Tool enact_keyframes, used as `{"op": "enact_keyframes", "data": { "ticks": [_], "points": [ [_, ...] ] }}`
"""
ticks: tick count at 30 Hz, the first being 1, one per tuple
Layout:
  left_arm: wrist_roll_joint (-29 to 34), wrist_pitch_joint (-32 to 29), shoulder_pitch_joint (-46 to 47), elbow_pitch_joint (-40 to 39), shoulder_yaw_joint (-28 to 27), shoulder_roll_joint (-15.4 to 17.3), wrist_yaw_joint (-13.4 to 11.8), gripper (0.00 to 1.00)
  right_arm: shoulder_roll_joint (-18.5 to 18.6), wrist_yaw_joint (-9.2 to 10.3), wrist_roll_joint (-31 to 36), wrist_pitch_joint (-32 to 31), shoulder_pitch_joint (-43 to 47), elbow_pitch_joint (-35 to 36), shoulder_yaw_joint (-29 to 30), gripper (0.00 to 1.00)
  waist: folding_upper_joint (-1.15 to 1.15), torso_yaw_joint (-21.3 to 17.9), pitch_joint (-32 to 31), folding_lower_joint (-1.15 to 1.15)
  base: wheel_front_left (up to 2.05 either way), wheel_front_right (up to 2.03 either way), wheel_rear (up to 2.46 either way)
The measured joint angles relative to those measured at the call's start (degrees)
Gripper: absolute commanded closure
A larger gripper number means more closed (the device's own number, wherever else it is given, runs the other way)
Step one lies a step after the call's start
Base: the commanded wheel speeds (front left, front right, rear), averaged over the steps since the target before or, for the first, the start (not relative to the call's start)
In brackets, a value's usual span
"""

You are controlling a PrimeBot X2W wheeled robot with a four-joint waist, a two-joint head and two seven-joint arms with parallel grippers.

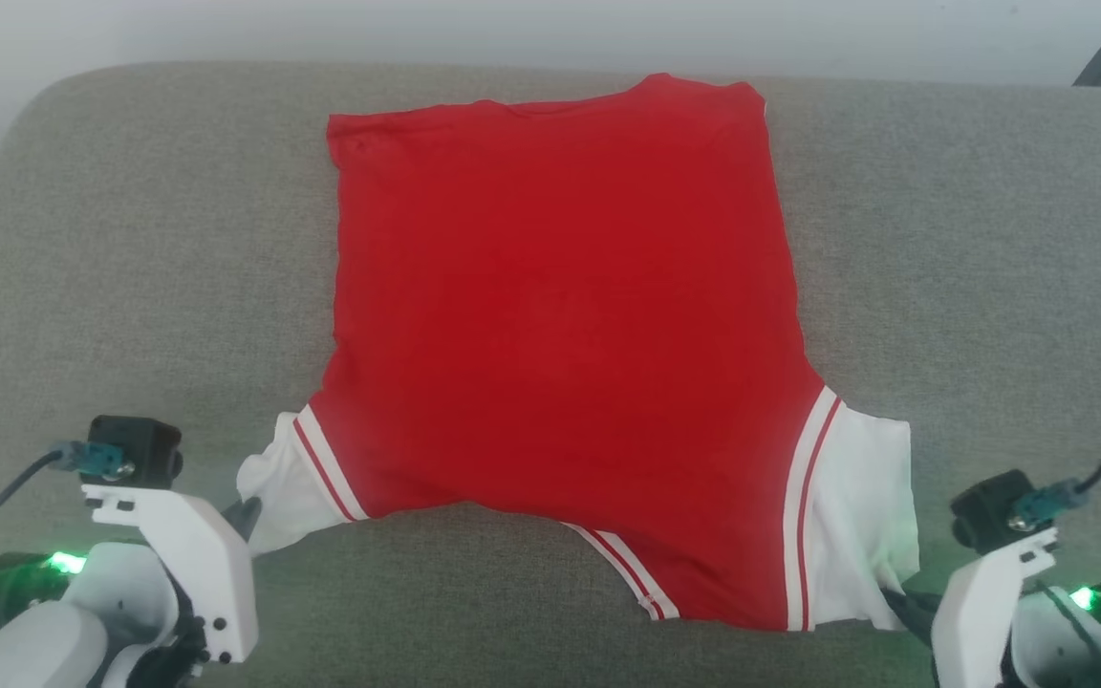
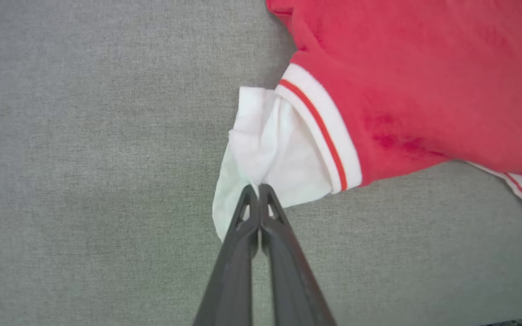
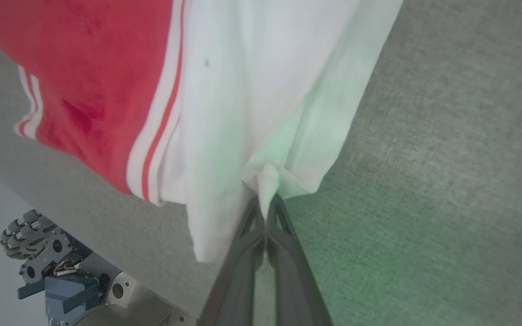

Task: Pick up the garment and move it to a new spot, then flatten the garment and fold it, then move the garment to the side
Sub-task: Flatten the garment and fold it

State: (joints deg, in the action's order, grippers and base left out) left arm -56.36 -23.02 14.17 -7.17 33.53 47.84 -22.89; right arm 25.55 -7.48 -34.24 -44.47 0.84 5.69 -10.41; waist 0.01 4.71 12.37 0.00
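Observation:
The red garment point(image 1: 560, 334) lies spread flat on the grey cushion point(image 1: 130, 287), its white cuff panels toward me. My left gripper point(image 1: 247, 516) is shut on the left white cuff point(image 2: 265, 149); in the left wrist view the left gripper point(image 2: 258, 189) pinches the cuff's near edge. My right gripper point(image 1: 899, 602) is shut on the right white cuff point(image 1: 861, 506); in the right wrist view the right gripper point(image 3: 265, 199) holds a bunched fold of the wide white cuff point(image 3: 261, 90). Red-and-white stripes point(image 3: 157, 136) edge both cuffs.
The grey cushion stretches wide on both sides of the garment, with bare fabric at left point(image 1: 130, 287) and right point(image 1: 971, 287). Its near edge drops off below the garment; my wheeled base point(image 3: 52, 262) shows beneath it. A pale wall point(image 1: 512, 29) runs behind.

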Motion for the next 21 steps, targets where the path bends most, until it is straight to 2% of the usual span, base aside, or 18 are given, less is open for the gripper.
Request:
{"op": "enact_keyframes", "data": {
  "ticks": [1, 2, 9, 14, 18, 21],
  "points": [
    [0.25, 0.37, 0.35, 0.68, 0.29, -0.58, 0.30, 1.00, -0.32, 0.00, 0.81, 0.44, -0.32, -0.89, -0.30, 0.51, 0.00, 0.02, 0.07, 0.00, 0.00, 0.00, 0.00],
    [0.43, 0.73, 0.60, 1.44, 0.48, -1.10, 0.58, 1.00, -0.54, -0.01, 1.38, 0.77, -0.59, -1.63, -0.46, 0.00, 0.00, 0.04, 0.11, 0.00, 0.00, 0.00, 0.00],
    [0.87, 2.55, 1.41, 5.43, 1.65, -3.74, 2.43, 1.00, -1.49, -0.04, 1.75, 2.18, -2.20, -1.67, 1.75, 0.00, 0.00, 0.42, 0.48, 0.00, 0.00, 0.00, 0.00],
    [0.99, 3.32, 2.38, 6.79, 2.36, -5.39, 3.41, 1.00, -1.71, 0.00, 0.82, 2.14, -3.89, 4.75, 5.56, 0.00, 0.00, 1.08, 1.21, 0.00, 0.00, 0.00, 0.00],
    [1.60, 3.56, 3.37, 7.53, 3.04, -6.66, 4.00, 1.00, -1.55, 0.00, 1.69, 2.83, -8.51, 9.02, 7.47, 0.00, 0.00, 1.83, 2.13, 0.00, 0.00, 0.00, 0.00],
    [2.10, 3.81, 4.59, 8.00, 3.52, -7.68, 4.54, 1.00, -1.32, 0.00, 4.39, 5.30, -14.93, 8.83, 8.03, 0.00, 0.00, 2.60, 3.04, 0.00, 0.00, 0.00, 0.00]
  ]
}}
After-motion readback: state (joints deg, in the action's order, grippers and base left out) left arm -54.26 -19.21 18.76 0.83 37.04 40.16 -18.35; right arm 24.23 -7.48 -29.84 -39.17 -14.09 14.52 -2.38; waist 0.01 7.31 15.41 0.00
